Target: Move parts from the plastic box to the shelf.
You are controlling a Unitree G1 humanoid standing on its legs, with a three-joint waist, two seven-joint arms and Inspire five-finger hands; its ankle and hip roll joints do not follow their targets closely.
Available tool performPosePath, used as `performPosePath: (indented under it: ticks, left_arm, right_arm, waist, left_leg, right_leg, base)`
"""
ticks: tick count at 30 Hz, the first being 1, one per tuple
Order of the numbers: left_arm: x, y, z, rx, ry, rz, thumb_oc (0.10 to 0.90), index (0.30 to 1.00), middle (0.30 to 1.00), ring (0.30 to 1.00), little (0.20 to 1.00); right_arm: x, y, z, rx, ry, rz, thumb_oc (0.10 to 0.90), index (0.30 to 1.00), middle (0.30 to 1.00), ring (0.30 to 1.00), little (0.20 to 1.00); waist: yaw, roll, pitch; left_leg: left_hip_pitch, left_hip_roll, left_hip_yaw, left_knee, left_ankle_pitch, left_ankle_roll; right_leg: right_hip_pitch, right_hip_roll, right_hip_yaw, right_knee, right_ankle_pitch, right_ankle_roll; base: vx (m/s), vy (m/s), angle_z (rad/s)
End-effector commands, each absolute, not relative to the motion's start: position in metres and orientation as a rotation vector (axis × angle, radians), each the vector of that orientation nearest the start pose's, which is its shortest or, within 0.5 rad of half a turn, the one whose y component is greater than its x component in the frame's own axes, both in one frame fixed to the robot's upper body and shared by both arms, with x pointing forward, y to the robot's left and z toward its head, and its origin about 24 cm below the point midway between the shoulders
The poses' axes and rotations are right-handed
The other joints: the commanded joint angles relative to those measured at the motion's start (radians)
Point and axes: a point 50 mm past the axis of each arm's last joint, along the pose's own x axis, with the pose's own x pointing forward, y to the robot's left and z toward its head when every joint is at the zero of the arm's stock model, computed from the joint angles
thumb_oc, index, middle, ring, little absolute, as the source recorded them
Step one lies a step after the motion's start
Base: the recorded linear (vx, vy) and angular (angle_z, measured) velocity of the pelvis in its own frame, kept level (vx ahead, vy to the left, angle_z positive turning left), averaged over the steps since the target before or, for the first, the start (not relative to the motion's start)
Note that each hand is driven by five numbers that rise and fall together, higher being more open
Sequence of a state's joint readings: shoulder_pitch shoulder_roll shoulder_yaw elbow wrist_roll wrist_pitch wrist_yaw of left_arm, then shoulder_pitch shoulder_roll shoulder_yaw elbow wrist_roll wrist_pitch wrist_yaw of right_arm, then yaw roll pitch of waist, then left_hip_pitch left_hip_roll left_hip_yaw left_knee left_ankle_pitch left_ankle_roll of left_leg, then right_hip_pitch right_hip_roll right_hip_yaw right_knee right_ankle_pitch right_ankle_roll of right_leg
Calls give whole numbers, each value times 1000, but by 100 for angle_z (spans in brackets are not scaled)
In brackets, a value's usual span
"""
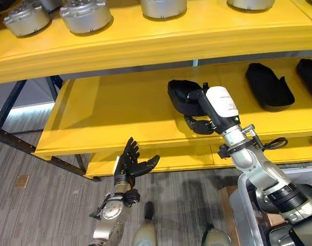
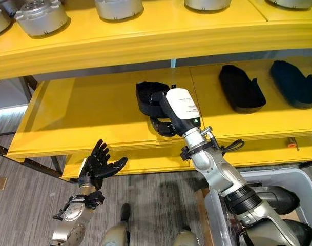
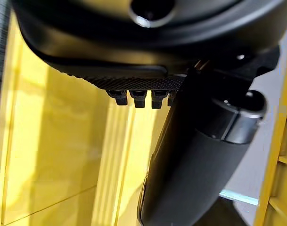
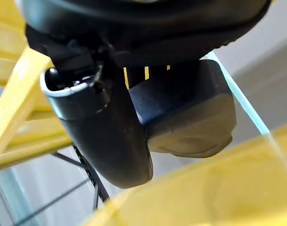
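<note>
1. Reaching over the middle shelf [image 1: 109, 118], the right hand [image 2: 163, 125] has its fingers curled round a black part [image 2: 148, 97]; the right wrist view shows that part [image 4: 190, 113] pressed against the fingers with the thumb beside it.
2. The part looks to sit on or just above the shelf board, so the step in hand is judged to be setting it down.
3. To do it well, the robot should lower the part until its base lies flat on the board, then relax the fingers before drawing the arm back, so the part is not dragged toward the shelf's front edge.
4. Two more black parts [image 1: 268, 84] lie well apart to the right; this one should keep a similar gap.
5. The left hand [image 1: 132, 164] hangs below the shelf front, fingers spread, holding nothing; it should stay out of the way.
6. The box [image 2: 299, 179] at lower right holds further dark parts for the next trip.
</note>
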State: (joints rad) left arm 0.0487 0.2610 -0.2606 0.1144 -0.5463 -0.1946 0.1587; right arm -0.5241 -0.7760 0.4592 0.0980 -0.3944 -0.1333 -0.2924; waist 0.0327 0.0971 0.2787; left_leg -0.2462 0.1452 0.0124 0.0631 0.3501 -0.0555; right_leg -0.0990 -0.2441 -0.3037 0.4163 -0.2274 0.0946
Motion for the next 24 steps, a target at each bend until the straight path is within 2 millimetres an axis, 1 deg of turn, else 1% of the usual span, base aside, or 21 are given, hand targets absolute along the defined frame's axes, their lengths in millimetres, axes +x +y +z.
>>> performPosePath:
  ticks: [1,2,3,6,7,8,11,15,20,24]
  left_arm:
    - [247,172,68,-283,-201,-55,900,1000,1000,1000,1000]
    - [246,173,68,-286,-200,-53,900,1000,1000,1000,1000]
    - [246,173,71,-286,-208,-62,900,1000,1000,1000,1000]
    - [244,175,74,-268,-222,-82,900,1000,1000,1000,1000]
    - [244,175,74,-269,-223,-81,900,1000,1000,1000,1000]
    - [243,176,76,-272,-232,-81,900,1000,1000,1000,1000]
    - [242,177,78,-278,-239,-77,900,1000,1000,1000,1000]
    - [242,176,81,-281,-253,-90,900,1000,1000,1000,1000]
    - [242,176,86,-285,-269,-97,900,1000,1000,1000,1000]
    - [244,176,90,-283,-287,-101,900,1000,1000,1000,1000]
  right_arm:
    - [322,-147,254,-1026,-942,9,400,300,300,300,300]
    - [325,-150,259,-1036,-938,-5,400,300,300,300,300]
    - [329,-156,266,-1050,-928,-22,400,300,300,300,300]
    - [336,-164,276,-1091,-904,-41,400,300,300,300,300]
    - [337,-164,277,-1091,-905,-40,400,300,300,300,300]
    - [342,-167,285,-1131,-895,-56,400,300,300,300,300]
    - [346,-172,298,-1158,-894,-81,400,300,300,300,300]
    - [349,-180,317,-1201,-898,-136,400,300,300,300,300]
    - [353,-182,340,-1226,-912,-182,400,300,300,300,300]
    - [357,-187,351,-1248,-896,-223,400,300,300,300,300]
  waist:
    - [10,-50,-23]
    - [17,-43,-16]
    - [26,-37,4]
    - [32,-25,29]
    - [33,-25,30]
    - [39,-19,51]
    - [44,-16,79]
    - [48,-18,103]
    - [57,-23,122]
    - [61,-33,135]
  left_leg:
    - [126,102,61,64,-289,-91]
    - [123,96,62,68,-296,-84]
    - [101,84,65,80,-298,-83]
    - [79,68,76,89,-309,-77]
    - [77,67,78,90,-310,-76]
    - [61,61,85,97,-316,-73]
    - [33,57,94,111,-323,-71]
    - [-3,54,96,128,-326,-72]
    - [-28,50,103,132,-328,-73]
    - [-48,50,104,142,-333,-72]
  right_leg:
    - [13,-22,31,-124,107,-8]
    - [0,-26,42,-119,114,-3]
    - [-27,-42,50,-109,122,1]
    - [-63,-67,62,-98,135,9]
    - [-66,-67,64,-96,135,10]
    - [-95,-77,78,-93,148,16]
    - [-133,-85,96,-86,159,22]
    - [-166,-98,106,-78,169,28]
    - [-196,-100,116,-84,187,35]
    - [-214,-100,119,-82,195,37]
  base:
    - [37,67,102]
    - [-25,94,12]
    - [-57,107,-22]
    - [-38,105,-2]
    - [-61,119,0]
    - [-69,98,-6]
    - [-58,84,-14]
    - [-30,45,-2]
    - [-7,29,0]
    - [-7,13,-3]
